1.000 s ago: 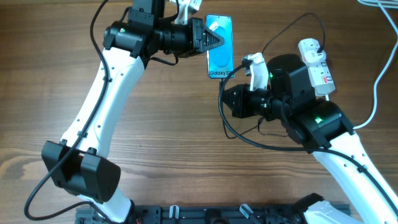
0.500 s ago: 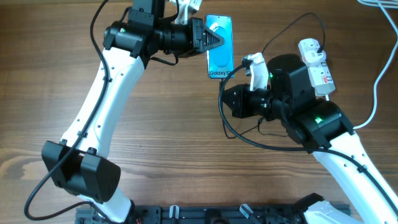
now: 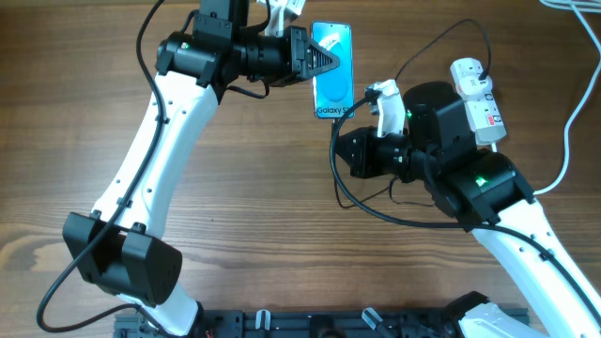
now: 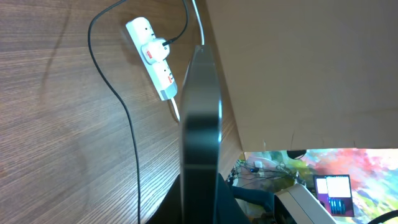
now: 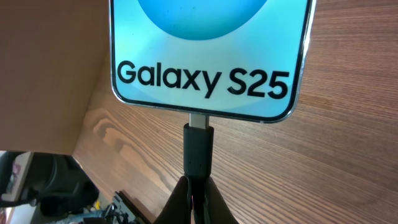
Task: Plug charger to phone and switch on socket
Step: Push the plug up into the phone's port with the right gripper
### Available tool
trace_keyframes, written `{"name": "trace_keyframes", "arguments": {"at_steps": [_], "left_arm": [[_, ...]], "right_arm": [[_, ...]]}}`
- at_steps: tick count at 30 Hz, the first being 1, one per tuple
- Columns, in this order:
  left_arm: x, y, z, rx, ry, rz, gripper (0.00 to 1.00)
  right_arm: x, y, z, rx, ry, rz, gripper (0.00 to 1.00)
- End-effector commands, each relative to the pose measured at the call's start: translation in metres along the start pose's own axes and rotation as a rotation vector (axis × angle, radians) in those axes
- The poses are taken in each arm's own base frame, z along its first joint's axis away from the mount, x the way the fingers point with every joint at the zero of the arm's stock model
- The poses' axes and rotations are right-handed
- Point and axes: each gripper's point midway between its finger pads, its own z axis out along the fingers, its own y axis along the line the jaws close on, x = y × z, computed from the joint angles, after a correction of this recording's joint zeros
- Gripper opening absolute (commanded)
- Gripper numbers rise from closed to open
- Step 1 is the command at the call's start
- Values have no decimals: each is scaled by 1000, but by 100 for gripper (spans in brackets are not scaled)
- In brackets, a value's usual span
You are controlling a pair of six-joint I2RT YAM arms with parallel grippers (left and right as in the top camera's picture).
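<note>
The phone (image 3: 332, 70), cyan screen up, is clamped at its left edge by my left gripper (image 3: 317, 62), which is shut on it. From the left wrist the phone (image 4: 200, 124) shows edge-on between the fingers. My right gripper (image 3: 346, 131) sits just below the phone's bottom edge, shut on the charger's black connector (image 5: 198, 149). The connector's tip meets the port under the "Galaxy S25" text (image 5: 205, 78). The black charger cable (image 3: 441, 38) loops back to a white plug head (image 3: 467, 70) seated in the socket (image 3: 481, 108) at the right. Its red switches are too small to read.
The socket's thick white cord (image 3: 569, 141) runs down the table's right side. The black cable (image 4: 127, 124) also loops over the wood between the arms. Both arm bases stand at the near edge. A brown board (image 4: 298, 74) rises past the table's edge.
</note>
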Motion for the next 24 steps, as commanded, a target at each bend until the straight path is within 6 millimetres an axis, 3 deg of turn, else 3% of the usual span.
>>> {"name": "trace_keyframes", "arguments": {"at_steps": [1,24], "left_arm": [[5,-11,-1,56,29,0,4],[5,-11,-1,55,29,5,4]], "right_arm": [[-10,5,-8,4,-47,-13,4],[-10,9,-8,-17,-46,-47,4]]}}
